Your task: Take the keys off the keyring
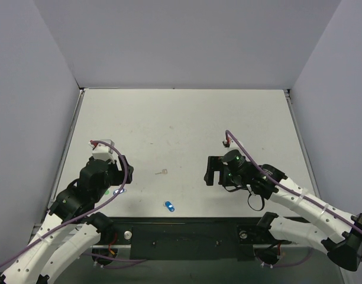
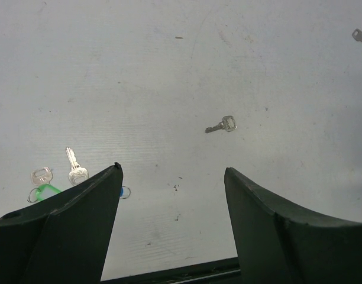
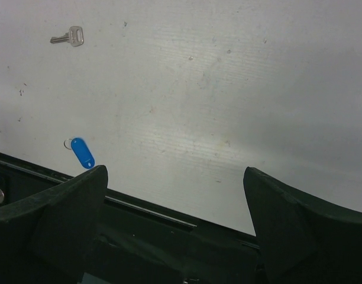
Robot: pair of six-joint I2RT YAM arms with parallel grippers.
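Observation:
A bright blue key tag [image 1: 169, 206] lies near the table's front edge, between the arms. The right wrist view shows it [image 3: 82, 152] with a small silver keyring [image 3: 68, 143] at its end. A bare silver key [image 1: 162, 173] lies mid-table and also shows in the right wrist view [image 3: 68, 37]. The left wrist view shows two silver keys [image 2: 75, 166] beside a green key tag, a small ring [image 2: 126, 192] at my finger's edge, and a loose key [image 2: 222, 125]. My left gripper [image 1: 125, 174] [image 2: 172, 168] and right gripper [image 1: 210, 170] [image 3: 175, 170] are open and empty.
The black rail [image 1: 181, 234] along the table's front edge lies just under both grippers and shows in the right wrist view [image 3: 151, 213]. Another silver key [image 2: 359, 36] lies far off at the upper right. Grey walls [image 1: 187, 41] enclose the white table [image 1: 187, 124].

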